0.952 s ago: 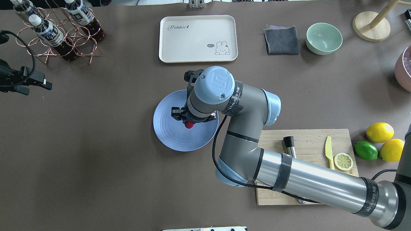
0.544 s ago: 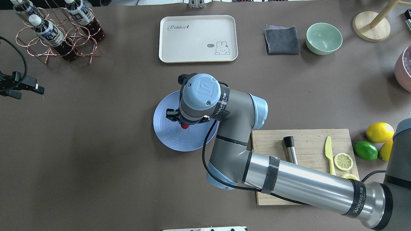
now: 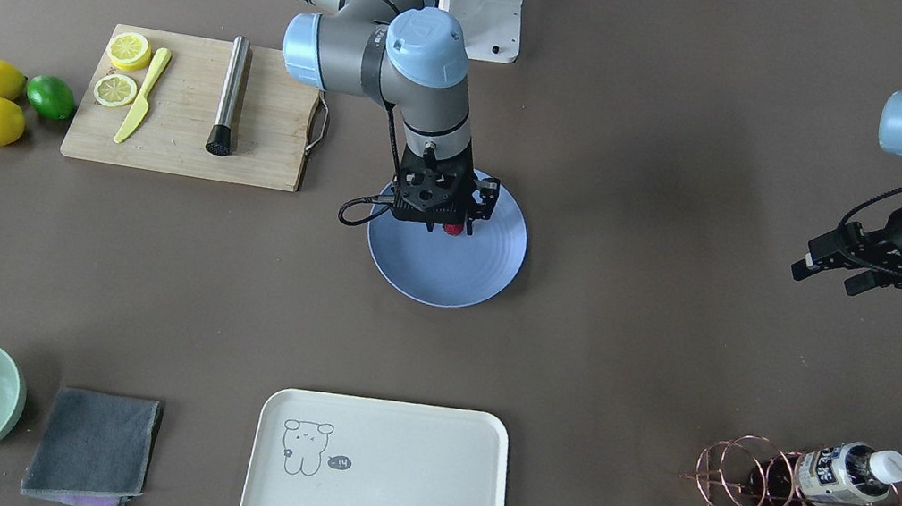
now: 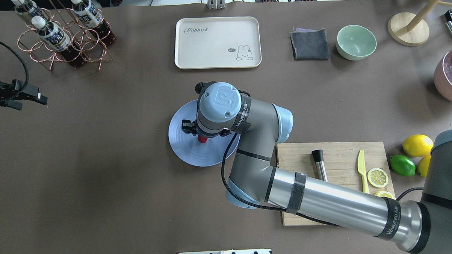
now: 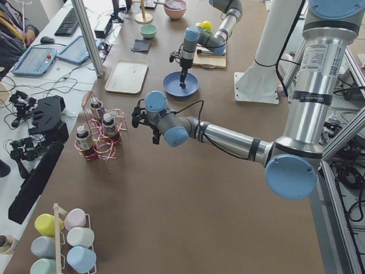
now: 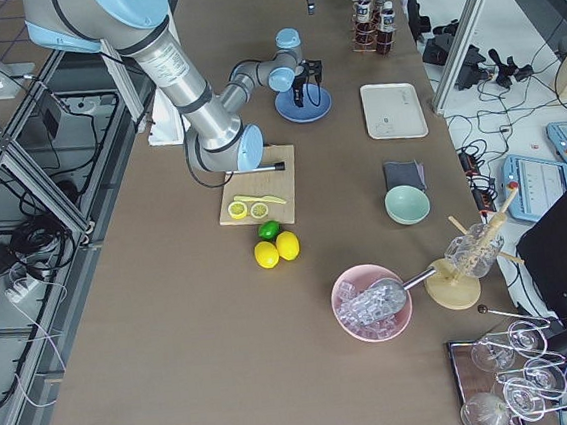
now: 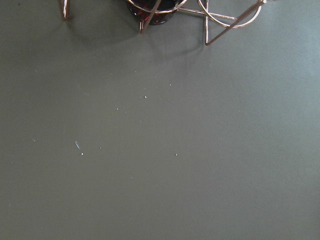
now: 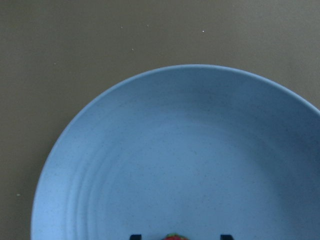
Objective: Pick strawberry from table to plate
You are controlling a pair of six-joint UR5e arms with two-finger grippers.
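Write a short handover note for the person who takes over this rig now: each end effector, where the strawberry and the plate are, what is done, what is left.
Right end effector: low over the periwinkle plate. Its fingers are apart, and the wrist view shows a gap on each side of the strawberry between them.
Left end effector: open, empty, above the bare table on the robot's left side.
Done: the strawberry appears to lie on the plate, near its middle.
Left: lift the right arm clear and confirm the berry lies on the plate.
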